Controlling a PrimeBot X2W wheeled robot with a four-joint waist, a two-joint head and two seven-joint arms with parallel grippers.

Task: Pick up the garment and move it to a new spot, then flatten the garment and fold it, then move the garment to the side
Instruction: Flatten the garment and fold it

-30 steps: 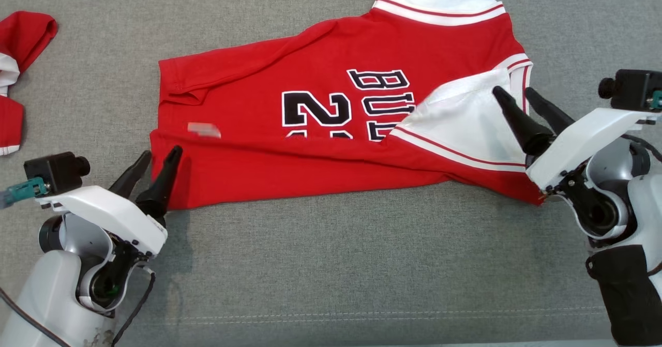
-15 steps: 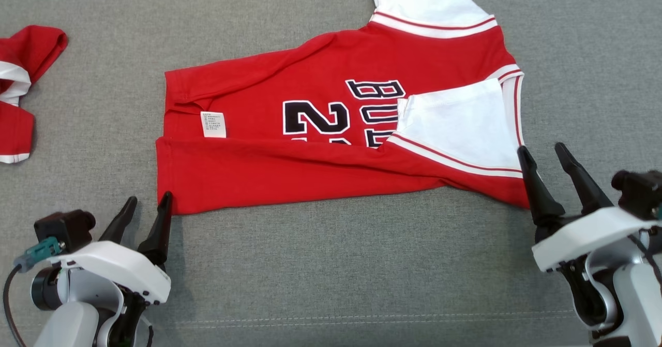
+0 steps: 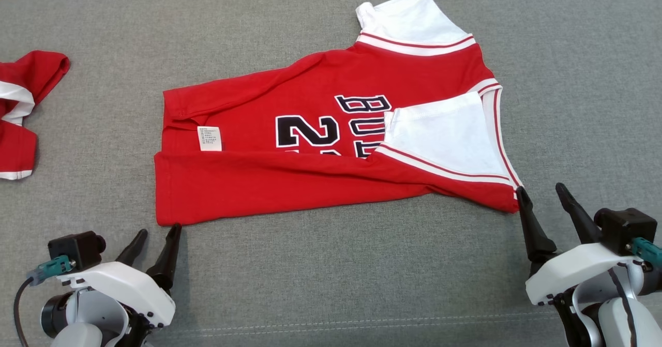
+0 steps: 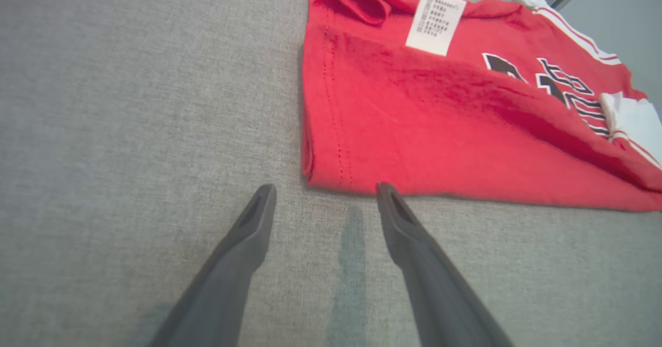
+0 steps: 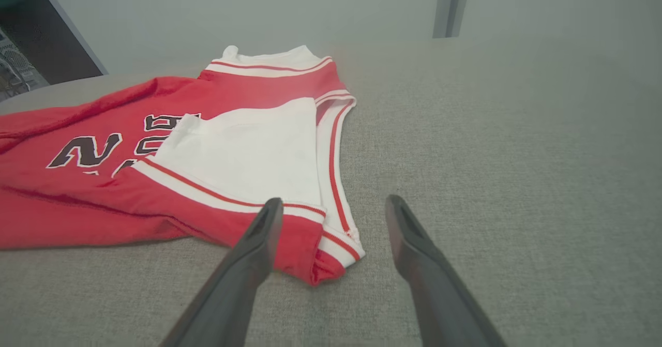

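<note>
The garment (image 3: 310,145) is a red jersey with white sleeves and dark lettering, lying flat on the grey cushion with its near long edge folded over the body. My left gripper (image 3: 159,228) stands open just short of the garment's near left corner (image 4: 331,179), nothing between its fingers (image 4: 248,223). My right gripper (image 3: 540,187) is open too, at the garment's near right corner (image 5: 326,269), which lies in front of the gap between the fingers (image 5: 264,228). A white care label (image 4: 434,21) shows on the red cloth.
Another red and white garment (image 3: 20,109) lies bunched at the left edge of the cushion. The grey cushion (image 3: 331,274) stretches bare in front of the jersey and to its right. A seam line (image 3: 362,320) runs along the near edge.
Both grippers have drawn back toward me off the cloth. The label now lies flat. The camera has shifted a little.
</note>
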